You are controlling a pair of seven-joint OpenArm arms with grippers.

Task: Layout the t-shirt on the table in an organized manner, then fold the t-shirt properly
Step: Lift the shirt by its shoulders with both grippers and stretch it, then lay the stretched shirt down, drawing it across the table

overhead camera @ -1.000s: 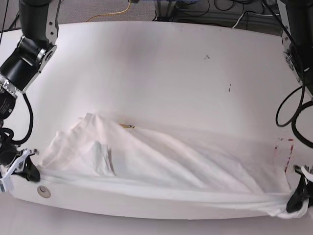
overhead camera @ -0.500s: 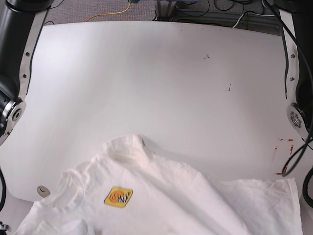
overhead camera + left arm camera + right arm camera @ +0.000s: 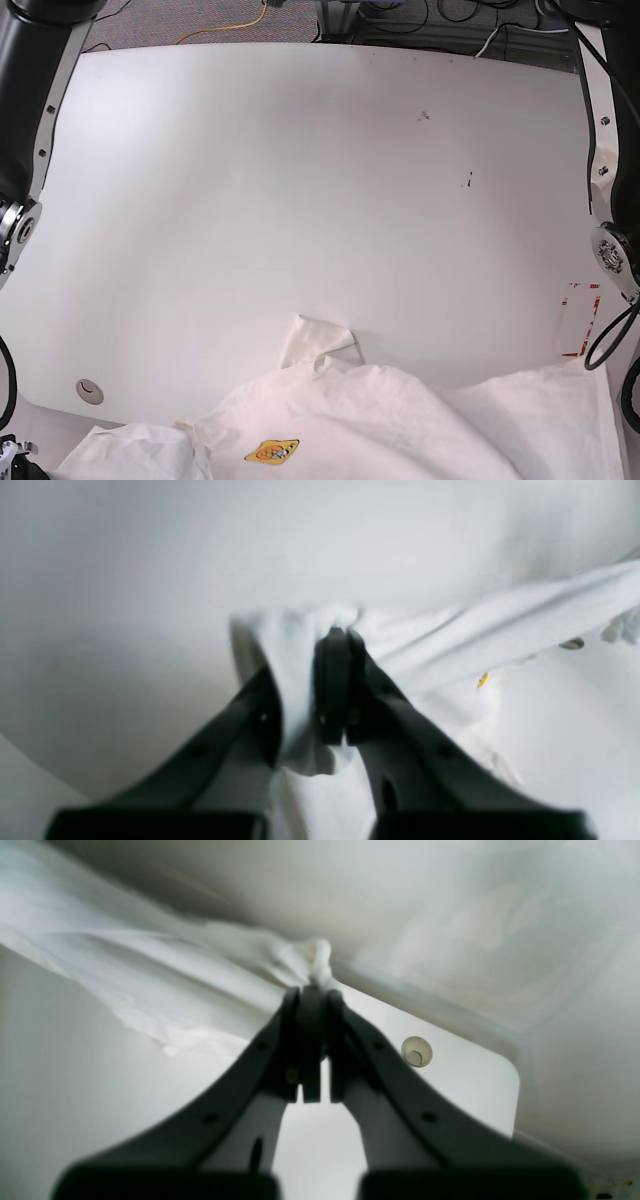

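Both end effectors, left [image 3: 340, 635] and right [image 3: 312, 992], are clamped tight on bunched t-shirt [image 3: 400, 425] fabric.

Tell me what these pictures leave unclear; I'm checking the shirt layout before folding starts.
- Base view: the t-shirt runs off the bottom edge, so its hem and large print are unseen; only the yellow patch shows.
- Base view: the right gripper lies out of frame, the left one partly.
- Left wrist view: motion blur; the left gripper pinches cloth, which part unclear.
- Right wrist view: the right gripper holds a bunched corner, blurred; beyond the table nothing is readable.
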